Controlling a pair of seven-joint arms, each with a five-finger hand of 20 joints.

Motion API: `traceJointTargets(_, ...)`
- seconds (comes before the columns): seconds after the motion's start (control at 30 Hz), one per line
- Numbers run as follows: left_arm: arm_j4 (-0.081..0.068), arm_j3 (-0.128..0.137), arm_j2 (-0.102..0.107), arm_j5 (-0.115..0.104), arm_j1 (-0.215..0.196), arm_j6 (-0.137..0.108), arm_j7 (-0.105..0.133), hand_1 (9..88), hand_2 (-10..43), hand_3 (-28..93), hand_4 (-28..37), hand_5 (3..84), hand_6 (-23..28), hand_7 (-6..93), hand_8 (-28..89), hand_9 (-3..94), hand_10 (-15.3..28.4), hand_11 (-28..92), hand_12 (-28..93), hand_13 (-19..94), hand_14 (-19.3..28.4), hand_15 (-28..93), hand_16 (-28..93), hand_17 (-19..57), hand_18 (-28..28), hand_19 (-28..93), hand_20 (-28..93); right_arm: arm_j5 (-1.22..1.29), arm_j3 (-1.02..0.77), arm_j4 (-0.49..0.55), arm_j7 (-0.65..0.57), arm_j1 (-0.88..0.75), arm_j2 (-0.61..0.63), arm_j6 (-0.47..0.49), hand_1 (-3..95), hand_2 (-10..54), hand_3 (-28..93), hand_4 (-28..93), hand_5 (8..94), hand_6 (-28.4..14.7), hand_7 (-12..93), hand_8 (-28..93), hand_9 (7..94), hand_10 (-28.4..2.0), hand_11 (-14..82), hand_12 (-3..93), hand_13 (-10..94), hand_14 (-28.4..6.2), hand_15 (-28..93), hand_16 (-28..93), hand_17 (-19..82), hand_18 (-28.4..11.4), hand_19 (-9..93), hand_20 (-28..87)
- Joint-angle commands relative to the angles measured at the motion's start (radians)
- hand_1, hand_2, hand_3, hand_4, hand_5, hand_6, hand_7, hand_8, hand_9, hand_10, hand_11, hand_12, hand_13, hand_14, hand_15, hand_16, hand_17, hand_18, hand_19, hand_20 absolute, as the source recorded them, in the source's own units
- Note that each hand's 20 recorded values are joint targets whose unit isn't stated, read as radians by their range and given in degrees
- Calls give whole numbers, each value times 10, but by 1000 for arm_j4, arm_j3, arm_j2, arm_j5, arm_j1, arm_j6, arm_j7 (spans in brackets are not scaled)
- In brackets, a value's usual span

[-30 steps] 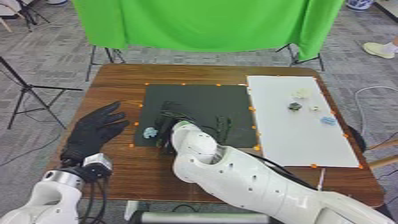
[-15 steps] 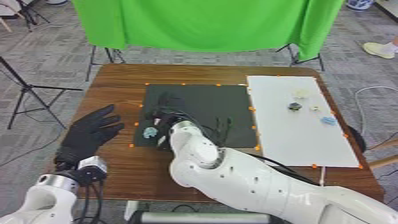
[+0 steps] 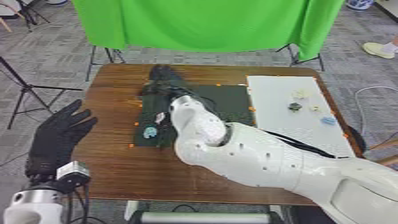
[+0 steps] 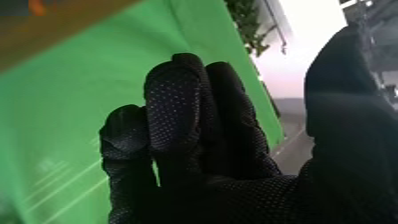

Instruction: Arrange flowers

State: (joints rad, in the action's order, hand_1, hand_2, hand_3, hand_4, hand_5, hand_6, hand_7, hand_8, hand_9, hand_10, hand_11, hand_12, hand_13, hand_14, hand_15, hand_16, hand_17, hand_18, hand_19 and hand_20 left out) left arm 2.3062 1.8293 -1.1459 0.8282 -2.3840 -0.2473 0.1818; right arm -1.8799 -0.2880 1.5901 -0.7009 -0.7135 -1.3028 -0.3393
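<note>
In the head view, my right hand (image 3: 165,84) is over the far left part of the dark mat (image 3: 229,95), its fingers pointing to the table's far edge. The right wrist view shows this right hand (image 4: 178,115) with extended fingers, thumb apart, and nothing held. My left hand (image 3: 55,137) lies off the table's left side, fingers straight, holding nothing. A light blue flower (image 3: 150,132) sits on the mat's near left part, a pale pinkish flower (image 3: 160,118) just beyond it. On the white sheet (image 3: 306,142) are a dark green flower (image 3: 295,107), cream flowers (image 3: 300,94) and a blue flower (image 3: 329,121).
The brown wooden table (image 3: 133,185) carries the mat and sheet side by side, with small orange markers along their edges. A green cloth (image 3: 209,25) hangs beyond the far edge. My right arm (image 3: 249,150) crosses the table's near right part.
My right hand has moved away from the mat's near left part towards the table's far left, and its fingers show extended. My left hand has shifted left.
</note>
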Motion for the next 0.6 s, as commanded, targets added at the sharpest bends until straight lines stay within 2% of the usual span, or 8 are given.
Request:
traceJointTargets(0.03, 17, 5, -14, -17, -88, -20, -4, 244, 57, 811, -210, 381, 104, 138, -98, 348, 197, 267, 90, 252, 263, 490, -93, -110, 232, 560, -18, -92, -234, 168, 50, -161, 153, 205, 296, -95, 847, -283, 497, -44, 233, -167, 540, -134, 233, 122, 629, -110, 810, 96, 334, -201, 932, 529)
traceJointTargets(0.07, 19, 6, -17, -19, -92, -23, -1, 244, 57, 811, -210, 381, 104, 138, -98, 348, 197, 268, 91, 252, 263, 490, -93, -110, 232, 560, -18, -76, -239, 192, 36, -163, 196, 199, 296, -95, 849, -283, 498, -45, 232, -167, 540, -134, 232, 122, 628, -111, 810, 96, 334, -202, 932, 528)
traceJointTargets(0.17, 25, 16, -21, -22, -113, -32, 1, 244, 58, 811, -211, 381, 104, 138, -98, 349, 197, 268, 90, 253, 264, 490, -92, -110, 232, 560, -18, -64, -350, 251, 31, -238, 277, 265, 297, -95, 856, -283, 499, -45, 229, -165, 542, -135, 230, 122, 628, -115, 808, 97, 333, -204, 932, 528)
traceJointTargets(0.2, 28, 21, -32, -16, -120, -27, -4, 244, 58, 811, -211, 381, 104, 138, -98, 349, 197, 268, 90, 253, 264, 490, -92, -110, 232, 560, -18, -87, -439, 269, 50, -310, 276, 324, 298, -95, 858, -283, 500, -46, 228, -164, 543, -135, 228, 122, 628, -116, 808, 97, 333, -205, 932, 528)
traceJointTargets(0.23, 28, 22, -35, -16, -121, -27, -3, 244, 58, 811, -211, 381, 104, 138, -98, 348, 197, 268, 90, 253, 264, 490, -93, -110, 232, 560, -18, -46, -425, 286, 31, -297, 329, 304, 302, -95, 858, -283, 500, -46, 226, -163, 543, -135, 227, 123, 628, -116, 808, 97, 332, -205, 932, 527)
traceJointTargets(0.3, 32, 24, -40, -17, -129, -34, -1, 244, 57, 811, -211, 381, 104, 138, -98, 348, 197, 267, 89, 253, 264, 490, -93, -110, 232, 560, -18, -66, -526, 311, 35, -378, 354, 370, 305, -95, 856, -283, 501, -47, 224, -162, 544, -136, 227, 123, 627, -119, 807, 98, 330, -207, 932, 527)
traceJointTargets(0.47, 34, 27, -33, -19, -129, -37, 7, 244, 56, 812, -211, 381, 103, 138, -98, 348, 198, 266, 89, 253, 264, 490, -93, -110, 232, 560, -18, -54, -655, 338, 45, -486, 444, 414, 309, -95, 859, -283, 501, -48, 220, -159, 544, -137, 223, 124, 627, -120, 806, 99, 328, -207, 932, 524)
traceJointTargets(0.6, 31, 25, -28, -19, -122, -36, 8, 244, 56, 812, -211, 381, 104, 139, -98, 348, 198, 265, 90, 253, 264, 490, -93, -107, 232, 565, -15, -39, -698, 335, 33, -531, 531, 391, 310, -95, 860, -283, 501, -47, 217, -157, 542, -139, 219, 125, 628, -120, 805, 99, 327, -208, 932, 523)
